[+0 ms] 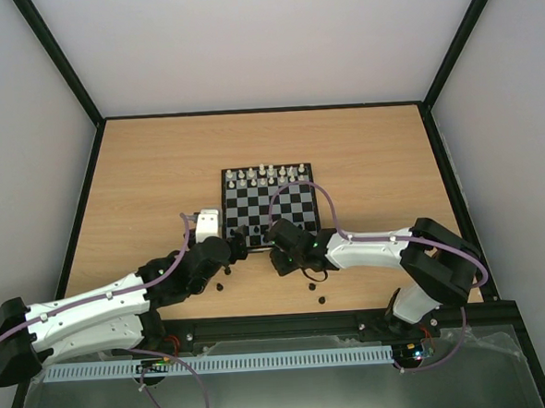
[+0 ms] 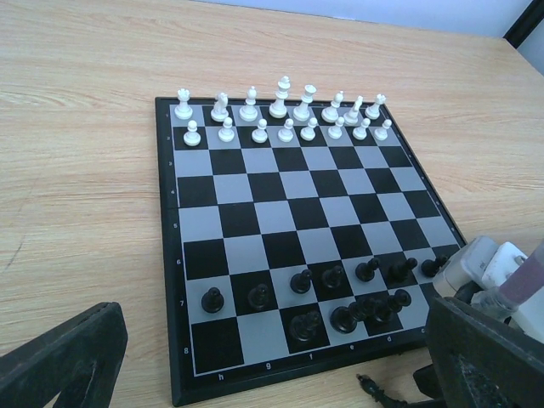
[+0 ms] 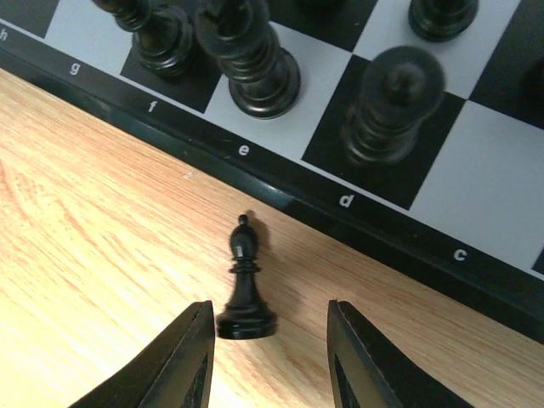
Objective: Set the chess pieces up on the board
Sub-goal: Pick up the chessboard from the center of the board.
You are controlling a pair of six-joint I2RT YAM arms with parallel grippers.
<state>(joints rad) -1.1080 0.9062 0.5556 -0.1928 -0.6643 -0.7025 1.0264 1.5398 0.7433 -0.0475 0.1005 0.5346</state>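
The board (image 1: 291, 203) lies mid-table, with white pieces in its far rows. Several black chess pieces (image 2: 331, 276) stand in its two near rows, and larger ones show in the right wrist view (image 3: 255, 59). A black bishop (image 3: 245, 289) lies on its side on the wood just off the board's near edge (image 3: 357, 221), by the letters e and d. My right gripper (image 3: 268, 348) is open and low around the bishop, which lies nearer the left finger (image 3: 183, 365) without touching it. My left gripper (image 2: 272, 357) is wide open and empty over the board's near edge. In the top view both grippers, left (image 1: 241, 250) and right (image 1: 280, 252), meet there.
Loose black pieces lie on the table near the arms, two (image 1: 223, 279) on the left and two (image 1: 316, 293) on the right. White pieces (image 2: 285, 110) fill the two far rows. The right arm's white body (image 2: 493, 265) is close at the left wrist view's right edge.
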